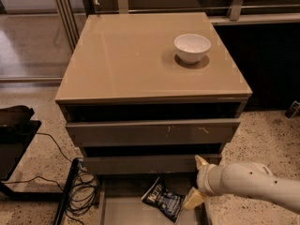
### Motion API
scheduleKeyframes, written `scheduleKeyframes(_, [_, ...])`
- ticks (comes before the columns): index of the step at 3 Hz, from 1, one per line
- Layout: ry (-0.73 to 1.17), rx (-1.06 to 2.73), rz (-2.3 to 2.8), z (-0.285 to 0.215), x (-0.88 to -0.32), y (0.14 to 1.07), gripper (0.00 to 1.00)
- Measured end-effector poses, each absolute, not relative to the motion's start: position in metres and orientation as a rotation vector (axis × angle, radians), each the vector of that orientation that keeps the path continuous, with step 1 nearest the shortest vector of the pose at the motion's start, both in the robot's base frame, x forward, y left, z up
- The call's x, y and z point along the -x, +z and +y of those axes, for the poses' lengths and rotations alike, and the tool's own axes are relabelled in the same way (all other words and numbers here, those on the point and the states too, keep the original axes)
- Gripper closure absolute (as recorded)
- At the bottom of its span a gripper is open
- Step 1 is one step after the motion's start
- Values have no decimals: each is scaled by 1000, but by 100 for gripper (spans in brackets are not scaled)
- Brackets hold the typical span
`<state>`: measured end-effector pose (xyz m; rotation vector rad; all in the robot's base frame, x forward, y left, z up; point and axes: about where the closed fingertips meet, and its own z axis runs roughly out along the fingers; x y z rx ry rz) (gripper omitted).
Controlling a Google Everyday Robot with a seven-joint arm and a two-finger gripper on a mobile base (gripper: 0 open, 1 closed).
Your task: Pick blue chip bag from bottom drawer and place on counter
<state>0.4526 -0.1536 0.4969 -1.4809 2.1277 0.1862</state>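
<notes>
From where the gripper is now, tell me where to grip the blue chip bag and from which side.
I'd pinch the blue chip bag at its crinkled right-hand end, coming from above and the right. It lies slanted on the bottom drawer floor, and that end is nearest the open gripper; the upper drawer fronts crowd its far end.

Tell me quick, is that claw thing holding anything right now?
The gripper is open, holding nothing, just right of the bag in the drawer.
</notes>
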Motion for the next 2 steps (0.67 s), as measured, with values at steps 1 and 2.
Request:
scheduleKeyframes(1, [220, 1459, 2150, -162, -445, 454, 0])
scheduleKeyframes(2, [253, 1493, 2153, -161, -443, 405, 0])
